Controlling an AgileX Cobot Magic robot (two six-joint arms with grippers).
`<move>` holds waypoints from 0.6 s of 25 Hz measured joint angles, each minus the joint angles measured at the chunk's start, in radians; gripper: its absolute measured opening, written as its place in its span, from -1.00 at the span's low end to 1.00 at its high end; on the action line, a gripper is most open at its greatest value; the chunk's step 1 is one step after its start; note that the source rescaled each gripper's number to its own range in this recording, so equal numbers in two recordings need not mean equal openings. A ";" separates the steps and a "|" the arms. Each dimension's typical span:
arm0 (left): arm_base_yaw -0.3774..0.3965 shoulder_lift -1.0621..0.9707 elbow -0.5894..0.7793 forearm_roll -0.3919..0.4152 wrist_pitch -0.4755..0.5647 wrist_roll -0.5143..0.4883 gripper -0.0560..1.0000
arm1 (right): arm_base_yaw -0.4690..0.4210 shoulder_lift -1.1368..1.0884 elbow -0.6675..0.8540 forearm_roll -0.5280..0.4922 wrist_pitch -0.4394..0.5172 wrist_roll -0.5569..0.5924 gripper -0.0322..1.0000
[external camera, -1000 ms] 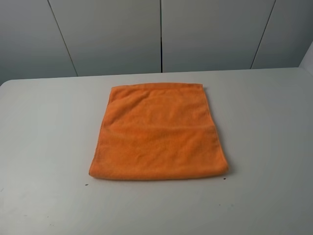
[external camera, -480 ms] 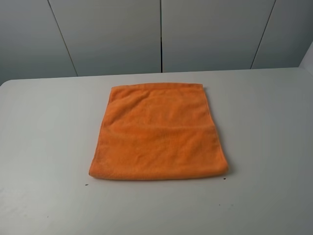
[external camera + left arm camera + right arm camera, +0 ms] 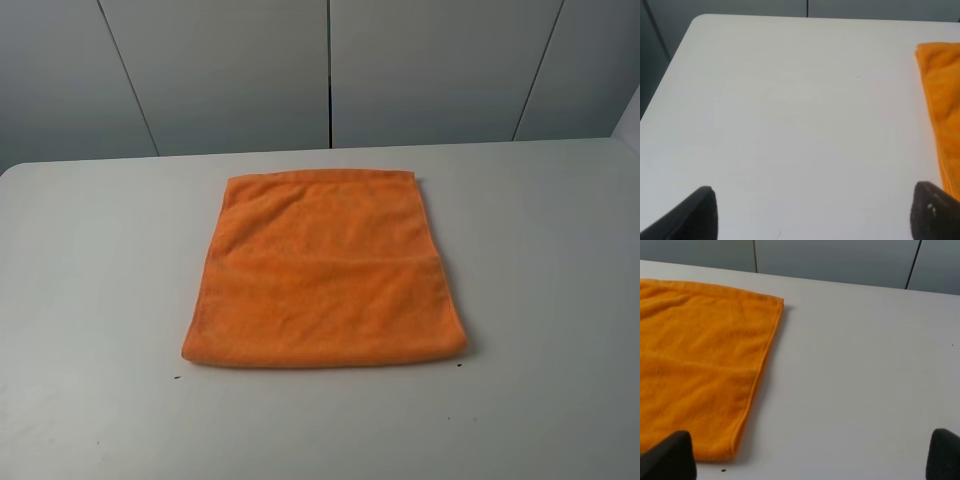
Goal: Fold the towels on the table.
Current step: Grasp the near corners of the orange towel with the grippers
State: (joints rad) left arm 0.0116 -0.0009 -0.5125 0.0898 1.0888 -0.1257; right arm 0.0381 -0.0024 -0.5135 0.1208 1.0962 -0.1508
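The towel (image 3: 325, 270) lies flat and low on the table (image 3: 90, 300). Bare tabletop runs wide to its left, right and near side. Beyond its far hem is a narrower bare strip, then the table edge and a grey panelled wall (image 3: 330, 70). The left gripper (image 3: 815, 215), spread wide, hangs over bare table left of the towel. The right gripper (image 3: 807, 460), also spread, straddles the towel's right edge.

No text, label, brand mark, number or sign can be read in any view, neither on the orange towel (image 3: 325, 270) nor on the white table (image 3: 90, 280) from edge to edge.
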 joint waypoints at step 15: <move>0.000 0.000 0.000 0.000 0.000 0.000 0.98 | 0.000 0.000 0.000 0.000 0.000 0.000 1.00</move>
State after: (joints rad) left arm 0.0116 -0.0009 -0.5125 0.0898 1.0888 -0.1257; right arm 0.0381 -0.0024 -0.5135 0.1208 1.0962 -0.1508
